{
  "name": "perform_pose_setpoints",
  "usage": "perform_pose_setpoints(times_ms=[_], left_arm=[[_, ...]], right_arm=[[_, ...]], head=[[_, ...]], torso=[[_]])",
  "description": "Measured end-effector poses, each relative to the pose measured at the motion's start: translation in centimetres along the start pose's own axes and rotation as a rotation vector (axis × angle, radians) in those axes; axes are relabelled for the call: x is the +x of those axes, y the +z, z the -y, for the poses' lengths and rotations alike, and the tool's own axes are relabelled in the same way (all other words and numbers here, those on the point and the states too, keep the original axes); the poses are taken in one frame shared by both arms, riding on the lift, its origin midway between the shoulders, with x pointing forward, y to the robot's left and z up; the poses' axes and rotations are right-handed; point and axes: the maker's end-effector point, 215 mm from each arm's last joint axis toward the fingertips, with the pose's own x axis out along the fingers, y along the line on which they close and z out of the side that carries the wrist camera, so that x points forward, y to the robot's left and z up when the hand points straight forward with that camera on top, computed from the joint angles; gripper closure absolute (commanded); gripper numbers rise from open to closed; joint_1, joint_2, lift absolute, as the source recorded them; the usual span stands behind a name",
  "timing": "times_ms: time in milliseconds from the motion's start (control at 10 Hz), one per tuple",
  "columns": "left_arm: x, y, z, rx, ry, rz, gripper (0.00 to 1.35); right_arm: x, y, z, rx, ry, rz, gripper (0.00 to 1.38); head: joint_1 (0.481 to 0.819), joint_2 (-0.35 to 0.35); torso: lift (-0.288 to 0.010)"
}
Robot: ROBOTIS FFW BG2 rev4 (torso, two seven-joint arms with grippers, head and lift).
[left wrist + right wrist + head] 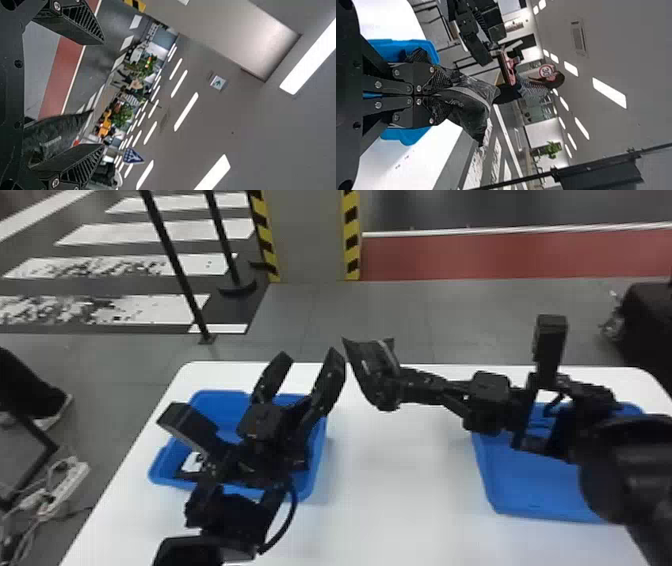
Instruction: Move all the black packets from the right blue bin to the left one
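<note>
The right jaws gripped a packet (pixel 372 362) beside the wide-open left jaws. It wasn't yet in the left bin (pixel 215 410), beneath the latter. I couldn't tell what remained.

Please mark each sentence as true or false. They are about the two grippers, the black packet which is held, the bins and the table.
1. The right gripper holds a black packet. True.
2. The left gripper has closed jaws. False: the left gripper's jaws stand open.
3. The left bin and right bin are blue. True.
4. The held packet lies in the left bin. False: it is raised above the table.
</note>
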Motion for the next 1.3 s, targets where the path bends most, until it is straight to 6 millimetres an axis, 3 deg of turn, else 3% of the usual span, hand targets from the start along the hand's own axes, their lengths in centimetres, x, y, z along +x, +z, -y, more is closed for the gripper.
perform_pose_setpoints(times_ms=[200, 500, 700, 900, 1000, 1100, 1200, 1300], left_arm=[[0.4, -0.9, 1.8, -0.029, -0.076, -0.092, 0.11], [0.0, -4.0, 3.0, -0.063, -0.117, -0.231, 0.13], [-0.2, -4.7, 2.5, -0.049, -0.104, -0.263, 0.17], [-0.4, -4.1, 1.2, -0.036, -0.070, -0.247, 0.32], [-0.5, -3.8, 0.6, -0.034, -0.057, -0.240, 0.72], [-0.7, -4.3, 0.6, -0.041, -0.054, -0.262, 0.73], [-1.1, -5.1, 0.9, -0.053, -0.047, -0.309, 1.20], [-1.7, -5.0, 0.9, -0.049, -0.029, -0.333, 1.21]], right_arm=[[1.0, -0.2, -1.2, 0.039, 0.065, -0.038, 1.28], [2.1, -0.1, -2.2, 0.052, 0.106, -0.067, 1.28], [3.3, 0.1, -3.2, 0.051, 0.140, -0.083, 1.28], [4.0, -1.1, -3.9, 0.079, 0.164, -0.107, 1.28], [4.2, -1.6, -4.1, 0.092, 0.169, -0.114, 1.28], [4.2, -1.8, -4.2, 0.097, 0.171, -0.118, 1.28], [4.2, -1.6, -4.1, 0.094, 0.171, -0.118, 1.28], [4.3, -1.4, -3.9, 0.093, 0.170, -0.117, 1.28]], head=[[0.691, 0.131], [0.695, 0.120], [0.695, 0.132], [0.695, 0.164], [0.695, 0.175], [0.695, 0.175], [0.695, 0.172], [0.695, 0.171]], torso=[[-0.110], [-0.110], [-0.110], [-0.110], [-0.110], [-0.110], [-0.110], [-0.110]])
